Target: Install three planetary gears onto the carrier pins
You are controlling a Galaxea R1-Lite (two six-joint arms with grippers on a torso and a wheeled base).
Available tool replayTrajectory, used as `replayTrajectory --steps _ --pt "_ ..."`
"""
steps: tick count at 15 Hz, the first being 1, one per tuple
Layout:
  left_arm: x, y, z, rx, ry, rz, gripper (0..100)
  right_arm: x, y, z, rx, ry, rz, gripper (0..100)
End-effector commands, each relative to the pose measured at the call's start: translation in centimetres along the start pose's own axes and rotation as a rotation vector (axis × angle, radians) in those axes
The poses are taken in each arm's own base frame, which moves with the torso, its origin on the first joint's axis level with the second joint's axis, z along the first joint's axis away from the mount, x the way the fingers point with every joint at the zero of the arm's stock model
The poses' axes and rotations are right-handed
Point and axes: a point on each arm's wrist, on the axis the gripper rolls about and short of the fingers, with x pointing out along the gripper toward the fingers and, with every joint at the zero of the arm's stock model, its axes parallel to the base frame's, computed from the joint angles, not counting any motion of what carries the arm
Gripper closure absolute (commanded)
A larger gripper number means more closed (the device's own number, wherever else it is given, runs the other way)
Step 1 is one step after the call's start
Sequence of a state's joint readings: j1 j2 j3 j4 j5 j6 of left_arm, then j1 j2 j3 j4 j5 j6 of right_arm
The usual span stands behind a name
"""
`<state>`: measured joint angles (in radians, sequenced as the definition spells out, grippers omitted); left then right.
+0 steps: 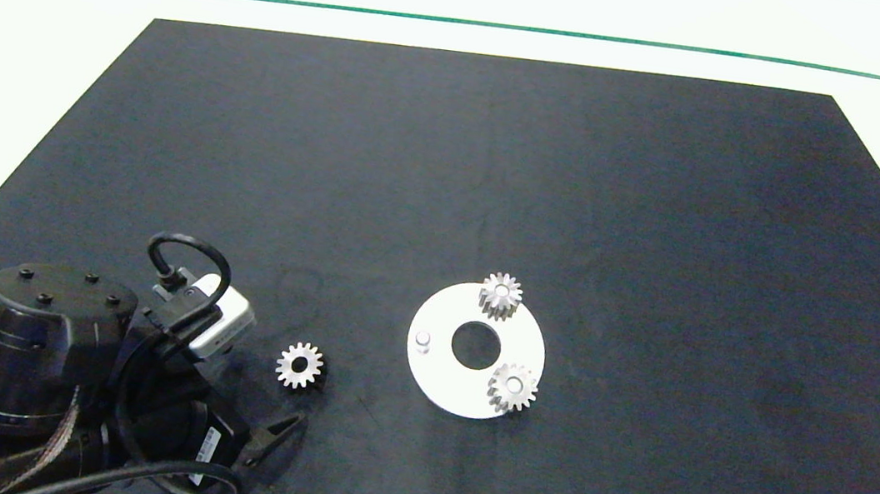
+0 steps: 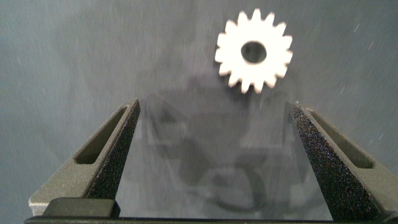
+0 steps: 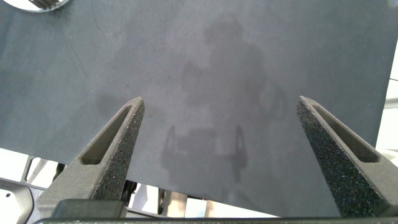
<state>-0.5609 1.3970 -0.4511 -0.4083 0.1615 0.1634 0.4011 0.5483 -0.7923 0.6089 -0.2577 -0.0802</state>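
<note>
Left claw (image 2: 214,158) spread wide and empty, just short of the loose planetary gear (image 2: 254,51).

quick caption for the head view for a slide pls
Two gears sit on the white disc, one pin bare; left claw open near the loose third gear.

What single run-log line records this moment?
seated: two planetary gears | bare: one carrier pin | loose gear on mat | left gripper open near it | right gripper open, away
</note>
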Motion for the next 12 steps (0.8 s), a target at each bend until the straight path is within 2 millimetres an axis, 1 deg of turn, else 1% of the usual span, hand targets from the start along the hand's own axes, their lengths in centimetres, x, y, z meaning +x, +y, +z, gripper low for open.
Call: replayTrajectory --steps 1,2,7,12 --pt "0.19 0.06 1.03 -0.004 -0.028 0.003 0 0.29 0.07 0.08 -0.006 0.016 0.002 0" --pt "0.24 0.05 1.41 -0.004 -0.039 0.002 0 0.27 0.06 0.15 -0.005 0.015 0.002 0" --pt "0.59 -0.29 1.52 -0.004 -0.036 -0.011 0 0.49 0.08 0.47 -0.004 0.011 -0.001 0" --pt "0.83 -0.37 1.75 -0.004 -0.039 -0.015 9 0.8 0.15 0.69 -0.007 0.019 0.001 0"
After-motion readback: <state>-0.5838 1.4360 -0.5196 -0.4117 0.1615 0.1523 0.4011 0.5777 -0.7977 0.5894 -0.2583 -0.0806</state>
